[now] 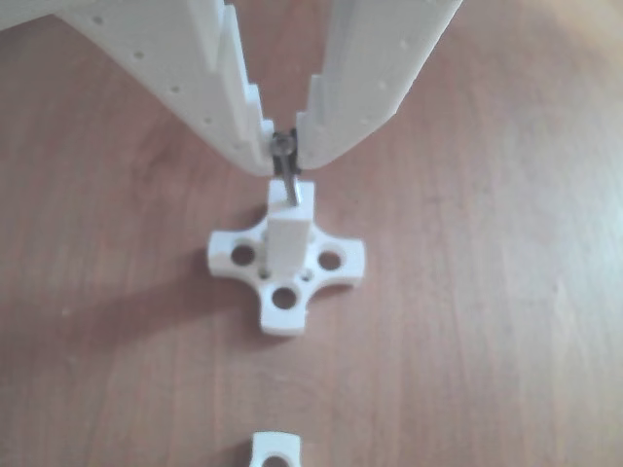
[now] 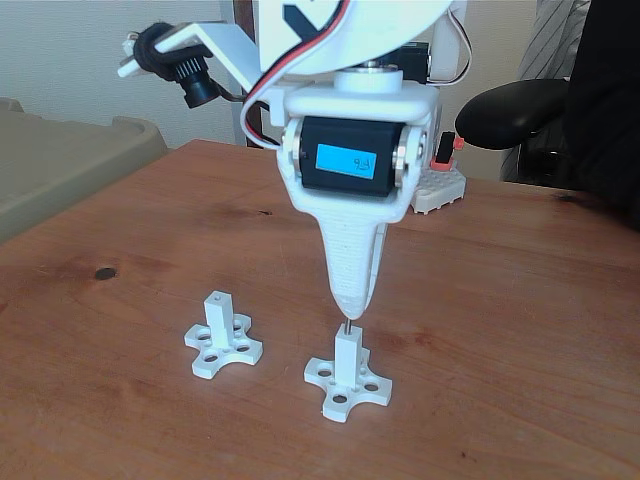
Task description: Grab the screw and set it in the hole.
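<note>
My white gripper (image 1: 283, 148) is shut on the head end of the thin grey screw (image 1: 288, 180), which hangs nearly upright. Its lower tip meets the top of a white square post (image 1: 290, 238) on a cross-shaped base (image 1: 336, 261); the hole in the post tip is hidden by the screw. In the fixed view the gripper (image 2: 346, 308) points straight down over the right post (image 2: 347, 355), and a short length of screw (image 2: 346, 325) shows between them. A second post (image 2: 218, 312) of the same kind stands to the left.
Brown wooden table (image 2: 520, 330). The edge of another white base piece (image 1: 275, 449) shows at the bottom of the other view. A white breadboard (image 2: 442, 188) lies behind the arm, a beige bin (image 2: 70, 160) stands at the left, and a black armrest (image 2: 510, 110) is at the back right.
</note>
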### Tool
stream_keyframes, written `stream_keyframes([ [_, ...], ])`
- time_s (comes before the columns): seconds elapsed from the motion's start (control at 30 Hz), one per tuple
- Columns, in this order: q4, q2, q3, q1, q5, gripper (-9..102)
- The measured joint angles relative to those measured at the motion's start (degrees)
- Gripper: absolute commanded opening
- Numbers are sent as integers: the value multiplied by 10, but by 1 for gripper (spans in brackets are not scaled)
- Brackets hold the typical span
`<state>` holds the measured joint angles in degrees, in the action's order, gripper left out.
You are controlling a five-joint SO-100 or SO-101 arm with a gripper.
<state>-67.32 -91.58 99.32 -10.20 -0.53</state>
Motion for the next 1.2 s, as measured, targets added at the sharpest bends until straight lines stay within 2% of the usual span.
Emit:
stream_keyframes([
  [1.2, -11, 0, 0, -4, 6, -4],
])
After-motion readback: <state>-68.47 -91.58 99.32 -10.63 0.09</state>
